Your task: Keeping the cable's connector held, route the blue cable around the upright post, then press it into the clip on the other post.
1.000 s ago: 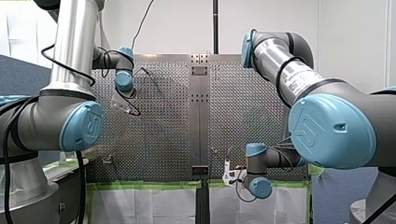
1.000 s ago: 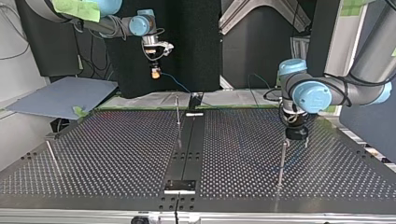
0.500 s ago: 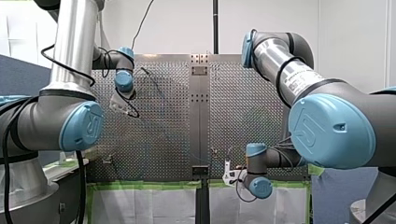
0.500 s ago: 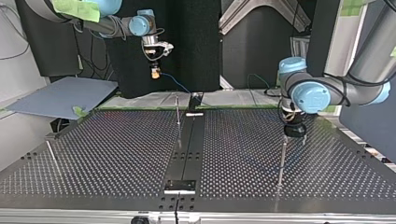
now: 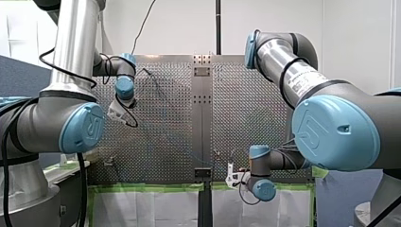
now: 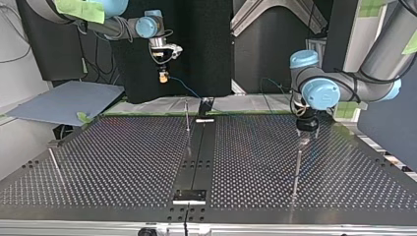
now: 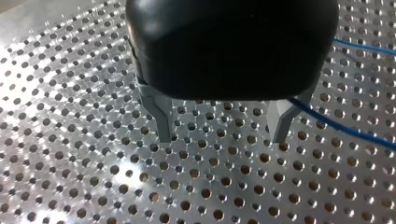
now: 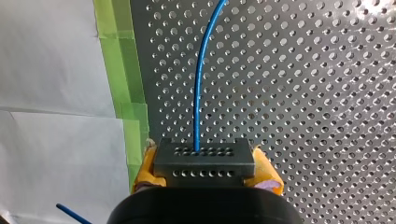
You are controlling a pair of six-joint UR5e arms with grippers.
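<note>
The front view looks from behind and above, between my left arm (image 5: 75,118) and my right arm (image 5: 331,127), over the whole perforated table (image 5: 161,137) from well back. The top view sits low at the table's opposite edge, facing the arms. Both share the table's middle strip (image 5: 202,118) and thin posts (image 6: 187,118). Each wrist view looks along its gripper, close upon the holes: the left gripper (image 7: 222,137) over the table's inner part, the right gripper (image 8: 205,170) at its green-taped edge (image 8: 122,70)

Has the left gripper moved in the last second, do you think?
Yes: in the top view my left gripper has drawn back from the post toward the table's far edge.
</note>
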